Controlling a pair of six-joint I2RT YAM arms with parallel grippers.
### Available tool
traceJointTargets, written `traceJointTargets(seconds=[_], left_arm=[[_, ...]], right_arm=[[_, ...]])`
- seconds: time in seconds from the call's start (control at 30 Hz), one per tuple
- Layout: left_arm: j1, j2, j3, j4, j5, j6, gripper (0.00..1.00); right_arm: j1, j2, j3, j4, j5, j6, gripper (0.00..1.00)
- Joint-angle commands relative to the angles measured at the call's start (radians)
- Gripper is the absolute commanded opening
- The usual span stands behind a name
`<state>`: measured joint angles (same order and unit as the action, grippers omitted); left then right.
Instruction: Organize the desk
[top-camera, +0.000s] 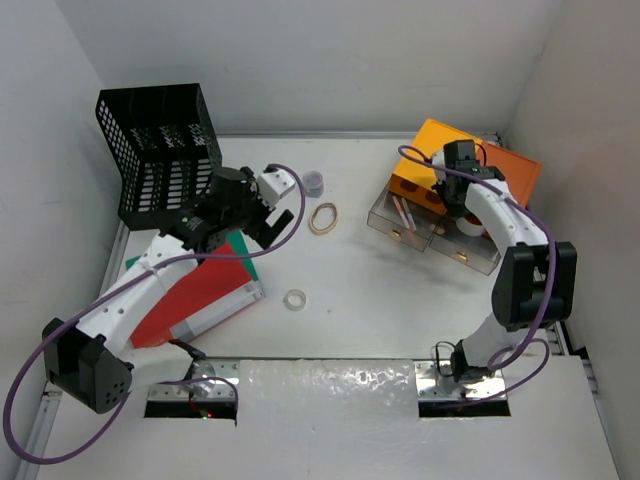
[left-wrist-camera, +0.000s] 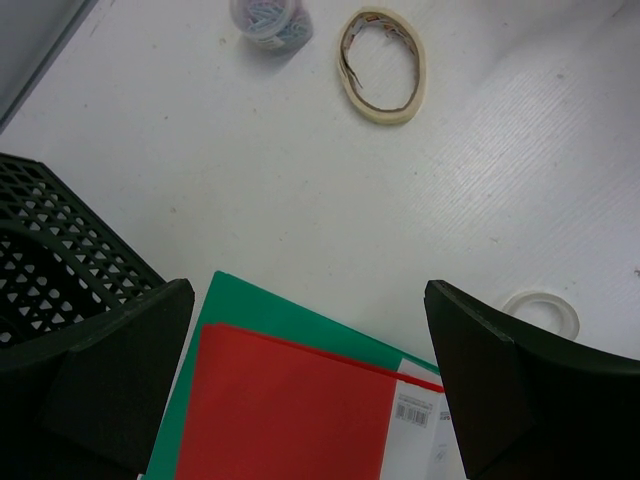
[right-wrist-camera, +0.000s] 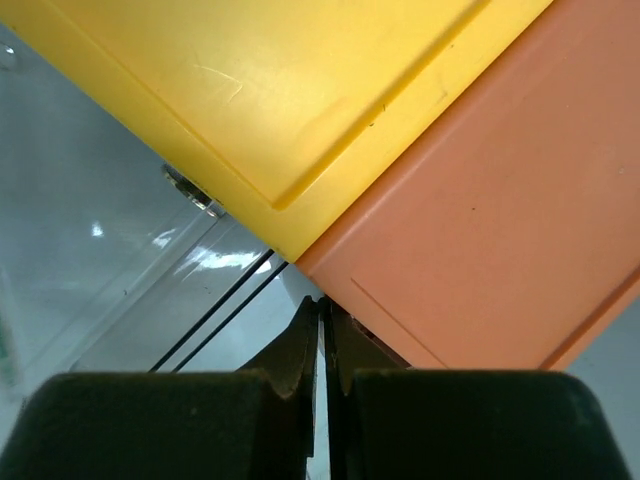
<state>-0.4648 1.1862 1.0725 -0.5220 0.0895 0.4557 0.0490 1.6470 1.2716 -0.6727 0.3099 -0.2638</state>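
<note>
The white desk (top-camera: 370, 290) holds scattered items. My left gripper (top-camera: 256, 216) is open and empty, hovering over the top corner of a red folder (top-camera: 200, 290) lying on a green folder (top-camera: 243, 250). In the left wrist view its fingers (left-wrist-camera: 115, 375) straddle the red folder (left-wrist-camera: 290, 410) and green folder (left-wrist-camera: 290, 315). My right gripper (top-camera: 460, 205) is shut, low over the open clear drawers (top-camera: 430, 228) in front of the yellow box (top-camera: 435, 150) and orange box (top-camera: 510, 170). In the right wrist view the right gripper (right-wrist-camera: 322, 312) has its tips at the orange box's (right-wrist-camera: 480, 210) lower edge.
A black mesh rack (top-camera: 160, 150) stands at the back left, close to my left arm. A beige ring (top-camera: 322, 217), a small jar of clips (top-camera: 313, 182) and a small tape roll (top-camera: 294, 299) lie mid-desk. White walls enclose the desk.
</note>
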Motion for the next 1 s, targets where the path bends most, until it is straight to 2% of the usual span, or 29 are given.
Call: traceJointTargets(seconds=[0.0, 0.27, 0.37, 0.47, 0.5, 0.57, 0.7, 0.73, 0.77, 0.83, 0.9, 0.93, 0.97], left_arm=[[-0.002, -0.022, 0.049, 0.03, -0.004, 0.008, 1.0], [-0.003, -0.017, 0.061, 0.024, 0.004, 0.008, 1.0], [-0.003, -0.017, 0.061, 0.02, 0.0, 0.008, 1.0], [-0.003, -0.019, 0.061, 0.02, 0.001, 0.008, 1.0], [-0.003, -0.017, 0.061, 0.02, 0.003, 0.008, 1.0], [-0.003, -0.019, 0.063, 0.02, 0.009, 0.005, 1.0], [-0.003, -0.017, 0.066, 0.013, 0.016, 0.003, 1.0], [-0.003, -0.017, 0.067, 0.008, 0.016, 0.003, 1.0], [-0.002, -0.019, 0.067, 0.005, 0.018, 0.003, 1.0], [-0.003, -0.019, 0.064, 0.004, 0.019, 0.003, 1.0], [-0.003, -0.022, 0.06, 0.002, 0.019, 0.003, 1.0], [-0.003, -0.025, 0.057, 0.002, 0.019, 0.005, 1.0], [-0.003, -0.025, 0.055, 0.002, 0.018, 0.006, 1.0]], right_arm=[[-0.014, 0.033, -0.043, 0.114, 0.11, -0.066, 0.0], [-0.001, -0.003, -0.144, 0.298, 0.308, -0.13, 0.0], [0.0, -0.015, -0.123, 0.268, 0.253, -0.091, 0.02], [0.002, 0.005, -0.042, 0.144, 0.134, -0.006, 0.14], [0.002, 0.007, -0.025, 0.119, 0.111, 0.017, 0.21], [0.002, -0.006, -0.005, 0.081, 0.042, 0.08, 0.25], [0.0, -0.091, -0.043, 0.11, -0.032, 0.153, 0.5], [0.0, -0.113, -0.066, 0.136, -0.035, 0.182, 0.6], [0.0, -0.148, -0.074, 0.145, -0.04, 0.198, 0.63], [0.0, -0.17, -0.09, 0.15, -0.051, 0.237, 0.63], [-0.001, -0.196, -0.104, 0.15, -0.01, 0.267, 0.56], [-0.001, -0.205, -0.129, 0.154, 0.009, 0.323, 0.49], [-0.003, -0.217, -0.142, 0.159, 0.026, 0.345, 0.32]])
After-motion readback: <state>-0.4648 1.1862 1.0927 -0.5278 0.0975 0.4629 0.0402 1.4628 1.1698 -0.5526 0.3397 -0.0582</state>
